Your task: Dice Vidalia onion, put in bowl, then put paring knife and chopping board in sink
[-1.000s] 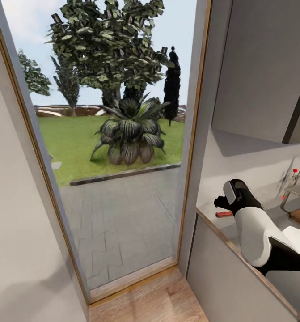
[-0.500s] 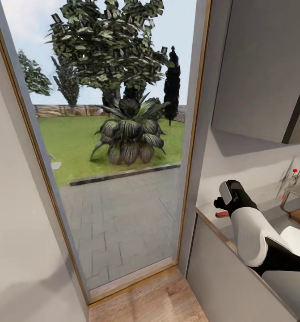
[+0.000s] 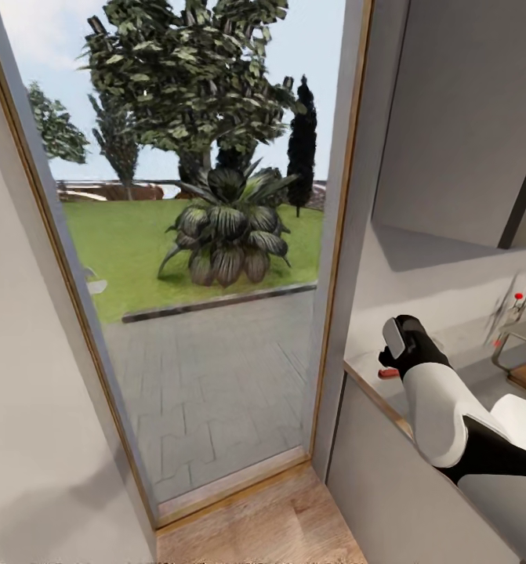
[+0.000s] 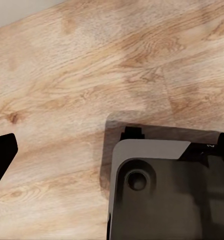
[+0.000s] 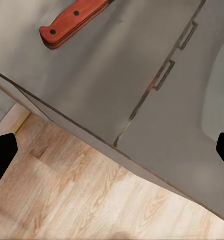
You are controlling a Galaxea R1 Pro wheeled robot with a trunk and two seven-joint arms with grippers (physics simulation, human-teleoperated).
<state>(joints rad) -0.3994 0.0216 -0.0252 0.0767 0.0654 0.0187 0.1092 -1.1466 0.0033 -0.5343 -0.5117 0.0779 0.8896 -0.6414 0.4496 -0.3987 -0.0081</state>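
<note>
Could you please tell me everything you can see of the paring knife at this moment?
The paring knife shows mainly as a red handle with two dark rivets, looking like smooth wood or plastic. It lies flat on the grey countertop, near the counter's end by the glass door. Its blade runs out of the right wrist view, so its shape cannot be told. In the head view only a sliver of red shows beside the right gripper, which hangs close over it; whether they touch cannot be told.

It was a home kitchen: a grey countertop [image 3: 482,376] carried a steel sink [image 3: 521,341] with a chrome tap [image 3: 521,294], a cupboard [image 3: 466,117] hung above, and a glass door [image 3: 192,235] faced a garden
</note>
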